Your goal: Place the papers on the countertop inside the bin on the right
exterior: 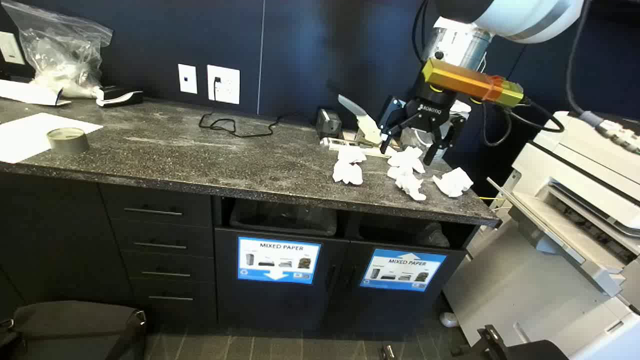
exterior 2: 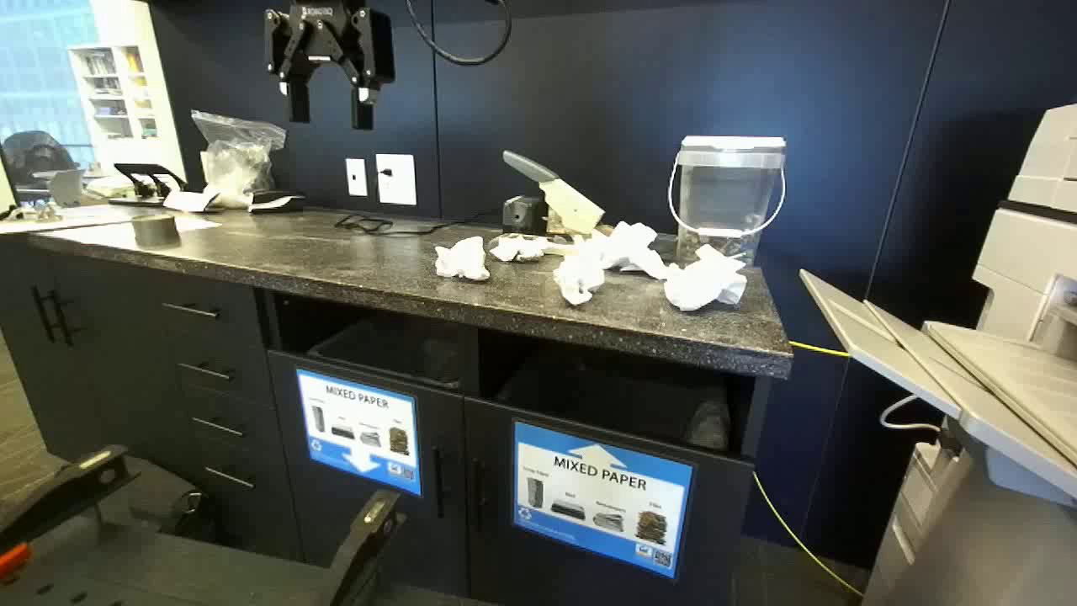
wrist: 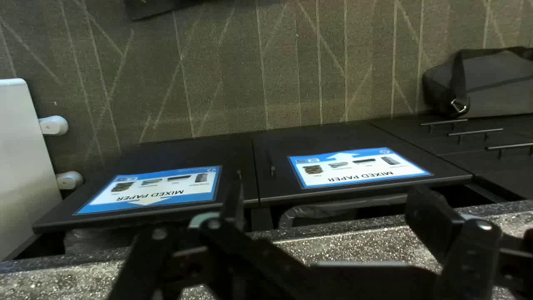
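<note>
Several crumpled white papers (exterior: 453, 182) (exterior 2: 707, 279) lie on the right end of the dark speckled countertop (exterior: 225, 160) (exterior 2: 278, 261) in both exterior views. None shows in the wrist view, where the countertop's edge (wrist: 358, 246) crosses the lower part. The bin (exterior: 403, 270) (exterior 2: 602, 497) on the right is a dark cabinet front with a slot above a blue-edged mixed-paper label; it also shows at left in the wrist view (wrist: 152, 189). My gripper (exterior: 407, 151) (exterior 2: 331, 116) (wrist: 329, 206) is open and empty, held above the countertop, apart from the papers.
A twin compartment (exterior: 278, 261) stands left of the bin. Behind the papers are a translucent tub (exterior 2: 728, 194), a cleaver-like tool (exterior 2: 572, 202) and a small black box (exterior 2: 524, 215). A printer (exterior: 565, 210) stands at right. A tape roll (exterior: 67, 140) and plastic bag (exterior: 65, 60) lie left.
</note>
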{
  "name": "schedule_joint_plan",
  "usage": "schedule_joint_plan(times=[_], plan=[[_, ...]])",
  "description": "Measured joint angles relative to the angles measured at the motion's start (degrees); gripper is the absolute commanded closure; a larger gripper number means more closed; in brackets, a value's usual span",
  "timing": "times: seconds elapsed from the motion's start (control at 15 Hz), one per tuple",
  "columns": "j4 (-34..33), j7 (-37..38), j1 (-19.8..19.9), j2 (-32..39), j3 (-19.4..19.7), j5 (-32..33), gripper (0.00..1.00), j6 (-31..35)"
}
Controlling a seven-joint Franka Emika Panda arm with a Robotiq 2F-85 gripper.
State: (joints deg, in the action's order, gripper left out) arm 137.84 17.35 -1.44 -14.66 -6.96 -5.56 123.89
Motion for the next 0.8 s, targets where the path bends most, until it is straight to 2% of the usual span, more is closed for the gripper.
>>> schedule_joint_plan(times=[0.53,0.8], plan=[[-0.4,-0.2,0.0,0.1,0.2,0.5,0.0,0.1],[0.8,-0.9,0.9,2.1,2.0,3.4,0.0,3.6]])
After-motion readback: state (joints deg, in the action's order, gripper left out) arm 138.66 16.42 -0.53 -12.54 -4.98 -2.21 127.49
